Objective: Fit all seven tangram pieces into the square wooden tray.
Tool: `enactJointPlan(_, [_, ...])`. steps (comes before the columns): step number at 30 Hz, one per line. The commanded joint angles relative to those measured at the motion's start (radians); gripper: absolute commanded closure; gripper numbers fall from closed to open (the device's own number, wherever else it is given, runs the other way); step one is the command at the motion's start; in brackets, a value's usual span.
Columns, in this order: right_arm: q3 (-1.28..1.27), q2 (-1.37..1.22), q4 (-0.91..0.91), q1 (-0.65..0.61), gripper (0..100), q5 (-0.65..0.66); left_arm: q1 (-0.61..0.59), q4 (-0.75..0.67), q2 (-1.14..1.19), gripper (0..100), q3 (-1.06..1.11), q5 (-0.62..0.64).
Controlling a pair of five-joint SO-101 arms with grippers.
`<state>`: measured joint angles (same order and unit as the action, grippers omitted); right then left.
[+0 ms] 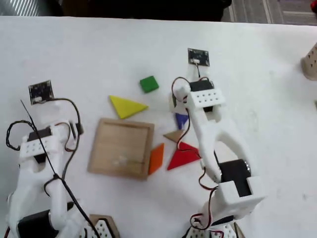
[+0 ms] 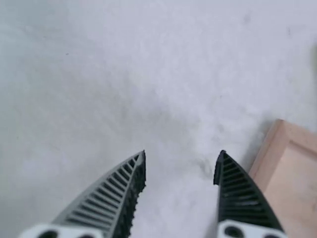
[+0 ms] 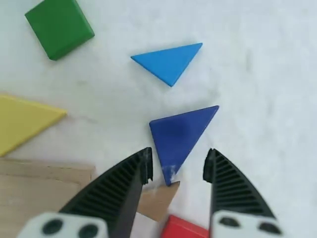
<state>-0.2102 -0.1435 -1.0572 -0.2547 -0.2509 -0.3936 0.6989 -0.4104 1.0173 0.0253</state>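
Observation:
The square wooden tray [image 1: 121,148] lies empty mid-table. Around it are a yellow triangle [image 1: 127,106], a green square [image 1: 148,84], an orange piece [image 1: 156,158] against the tray's side, a red triangle [image 1: 183,156], a tan piece [image 1: 174,135] and a dark blue triangle [image 1: 182,119]. My right gripper [image 3: 178,163] is open, low over the dark blue triangle [image 3: 181,131], whose near tip lies between the fingertips. A light blue triangle [image 3: 168,62] lies just beyond it. My left gripper [image 2: 181,168] is open over bare table beside the tray's corner [image 2: 287,168].
Small black circuit boards with cables are the wrist cameras on my two arms, over the white table. The right arm [image 1: 218,144] stretches over the red triangle. A perforated tan object [image 1: 310,62] stands at the right edge.

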Motion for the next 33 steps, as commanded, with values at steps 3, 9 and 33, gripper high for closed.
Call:
enactJointPlan(3, [0.009, -0.039, 0.048, -0.036, 82.1, -0.129, 0.005, -0.005, -0.002, 77, -0.051, -0.086])
enactJointPlan(9, [0.051, -0.111, 0.054, -0.005, 82.1, -0.203, 0.007, -0.005, -0.001, 77, -0.051, -0.091])
enactJointPlan(33, [0.299, -0.337, -0.028, -0.001, 81.3, -0.269, 0.007, -0.003, -0.001, 77, -0.049, -0.092])
